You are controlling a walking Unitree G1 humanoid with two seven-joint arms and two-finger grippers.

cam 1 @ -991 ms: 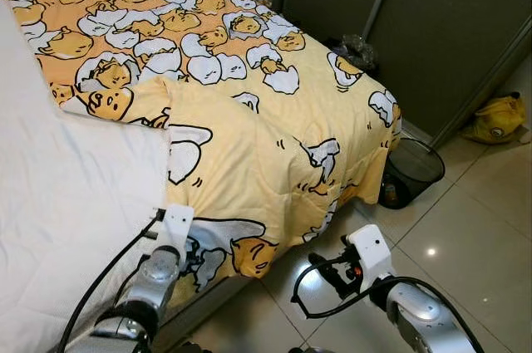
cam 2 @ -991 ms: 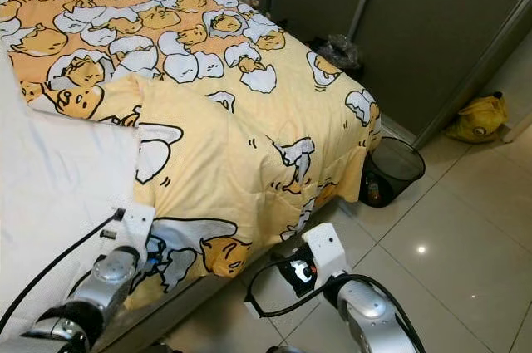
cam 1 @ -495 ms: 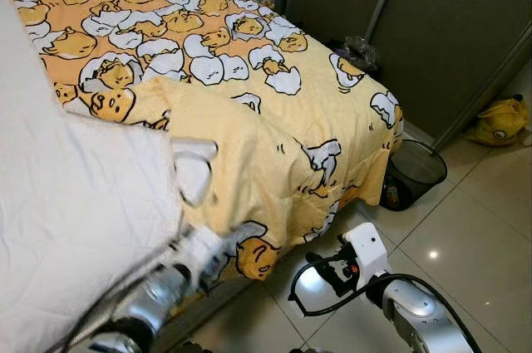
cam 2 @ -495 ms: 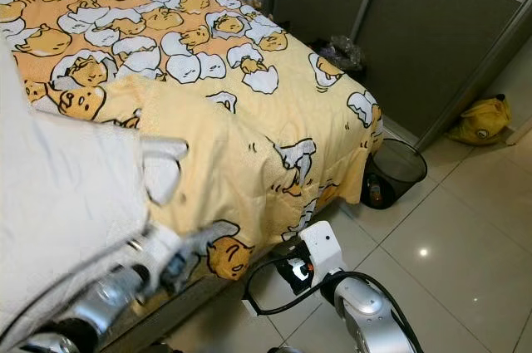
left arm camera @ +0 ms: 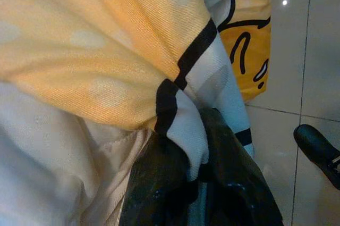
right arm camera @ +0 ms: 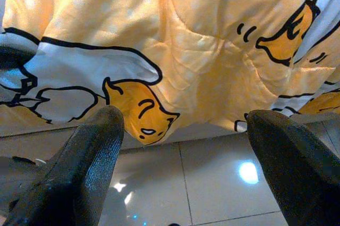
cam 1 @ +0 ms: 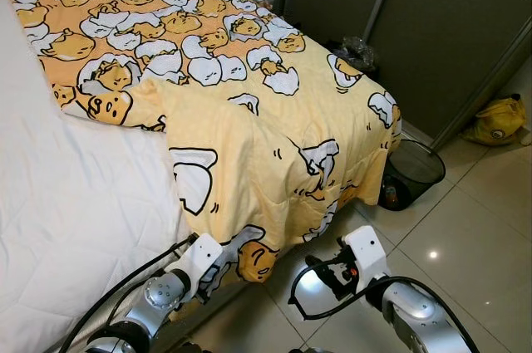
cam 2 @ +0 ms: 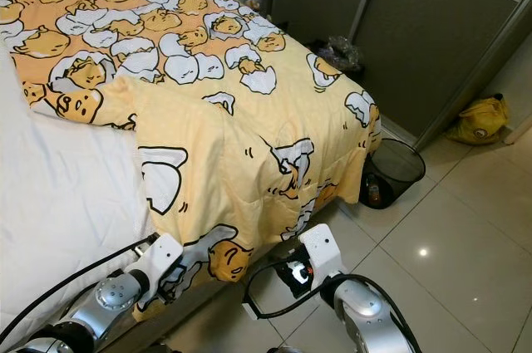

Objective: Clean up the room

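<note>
You see the bed (cam 1: 75,203) with its yellow blanket (cam 1: 274,112) hanging over the edge. Your left hand (left arm camera: 199,183) is clamped on the blanket's lower hem. Your right hand (right arm camera: 183,157) is wide open just below it, holding nothing.

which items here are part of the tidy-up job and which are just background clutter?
In play:
- yellow quilt, its hanging corner pinched in the left pincer
- white mattress, bared beside the quilt
- right pincer, open, low by the quilt's edge

Lying about:
- black mesh bin
- yellow bag on the floor
- plastic bag by the sliding doors
</note>
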